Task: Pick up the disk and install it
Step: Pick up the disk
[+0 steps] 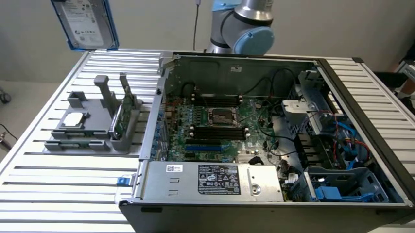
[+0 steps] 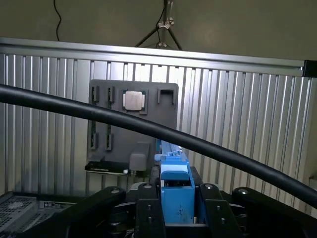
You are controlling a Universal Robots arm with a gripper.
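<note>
Ribbed aluminium slats make up the table [image 1: 39, 170], which carries an open computer case [image 1: 240, 70] lying on its side and, toward the exterior view's left, a grey holder [image 1: 91, 138]. The holder has a small silver chip [image 1: 75, 120] and a green card [image 1: 120, 114] standing on edge in it.

The disk [image 1: 86, 22] hangs in the air high over the table's far corner on the exterior view's left, above and beyond the grey holder and clear of everything. Its long axis stands nearly upright, with the white label facing the exterior camera and the blue carrier framing its edges.

In the wrist view the hand [image 2: 176, 210] is part-way closed, and its black fingers [image 2: 148, 215] clamp either side of the disk [image 2: 176, 191] by the blue carrier. The disk's length runs straight out from the hand toward the table. A black cable [image 2: 148, 129] crosses in front of the lens.

The pick-up looks done, and the install is not. The case lies well apart from the disk, down and toward the exterior view's right. The likeliest seat, a drive cage [image 1: 343, 187] with blue fittings, sits at the case's near corner on that side, so almost the whole case lies between the disk and that cage.
</note>
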